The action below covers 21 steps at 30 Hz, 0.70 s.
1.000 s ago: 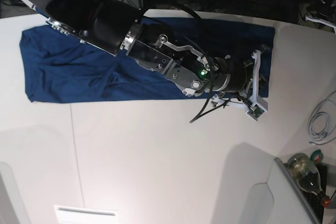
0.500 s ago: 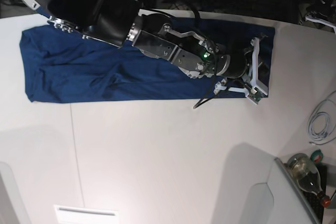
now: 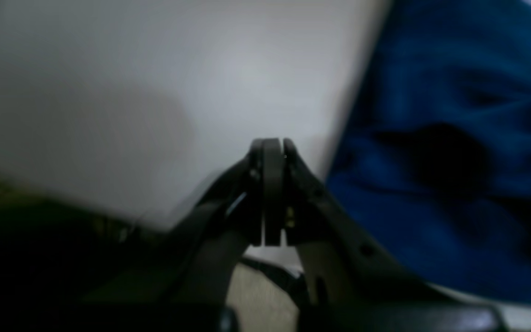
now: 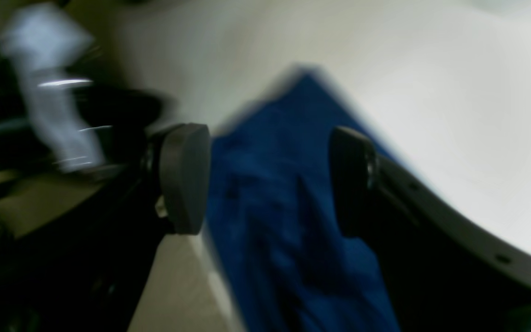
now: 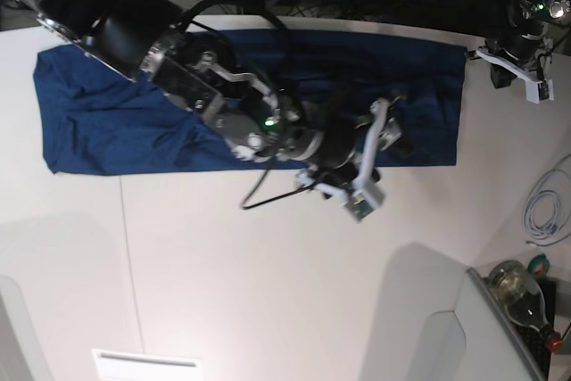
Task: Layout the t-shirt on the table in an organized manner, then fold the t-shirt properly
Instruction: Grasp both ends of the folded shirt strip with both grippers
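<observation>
1. The t-shirt (image 5: 134,113) is lying along the far side of the desk (image 5: 268,292) as a long band, already doubled lengthwise, its long axis running left to right across the base view.
2. The right hand (image 5: 368,160) is hovering over the band's near edge, right of its middle – the cloth is lying directly under it and stretching away to both sides. In the right wrist view its pads (image 4: 185,177) are standing well apart with blue fabric showing between them, and nothing is pinched.
3. The left hand (image 5: 517,69) is sitting off the shirt's end at the base view's far right, just beside that short edge; in its own view the fingers (image 3: 272,184) are pressed together on nothing, with the t-shirt off to one side.
4. So the right hand is the nearer one to the band's middle, the left to its end – a crosswise fold would likely turn on that split.
5. Compared with a second ago, the right hand has drawn back from the shirt's right end toward the middle and spread its fingers; the left hand has come into the base view.
</observation>
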Tool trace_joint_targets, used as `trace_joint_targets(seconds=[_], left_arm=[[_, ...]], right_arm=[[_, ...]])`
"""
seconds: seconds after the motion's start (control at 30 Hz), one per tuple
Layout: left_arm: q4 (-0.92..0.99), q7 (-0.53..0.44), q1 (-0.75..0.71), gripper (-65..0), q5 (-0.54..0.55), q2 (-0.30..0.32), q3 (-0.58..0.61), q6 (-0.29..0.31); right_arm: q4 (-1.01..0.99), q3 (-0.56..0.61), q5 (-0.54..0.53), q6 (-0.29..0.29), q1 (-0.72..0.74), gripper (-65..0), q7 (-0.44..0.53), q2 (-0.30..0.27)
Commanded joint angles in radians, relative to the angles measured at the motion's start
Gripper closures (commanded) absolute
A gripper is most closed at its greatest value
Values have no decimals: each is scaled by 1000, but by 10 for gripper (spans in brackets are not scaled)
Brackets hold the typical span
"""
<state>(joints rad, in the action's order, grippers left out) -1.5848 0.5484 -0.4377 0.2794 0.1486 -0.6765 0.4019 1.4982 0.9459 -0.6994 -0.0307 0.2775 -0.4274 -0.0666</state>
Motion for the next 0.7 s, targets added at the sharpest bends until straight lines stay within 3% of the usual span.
trace_joint_targets(seconds=[0.0, 0.1, 0.23, 0.33, 0.67], left_arm=[[-38, -12, -8, -49, 5, 1, -9, 39], [-64, -12, -13, -331, 5, -28, -13, 160], [-9, -12, 20, -629, 5, -27, -10, 233], [67, -12, 76, -650, 5, -24, -15, 296], [291, -12, 238, -650, -4, 36, -27, 296]], right_arm=[[54, -29, -10, 13, -7, -381, 22, -8], [129, -110, -10, 13, -62, -381, 22, -81], [152, -149, -10, 13, -100, -381, 15, -135], [144, -146, -12, 13, -108, -381, 15, -160], [147, -144, -12, 13, -134, -378, 15, -164]])
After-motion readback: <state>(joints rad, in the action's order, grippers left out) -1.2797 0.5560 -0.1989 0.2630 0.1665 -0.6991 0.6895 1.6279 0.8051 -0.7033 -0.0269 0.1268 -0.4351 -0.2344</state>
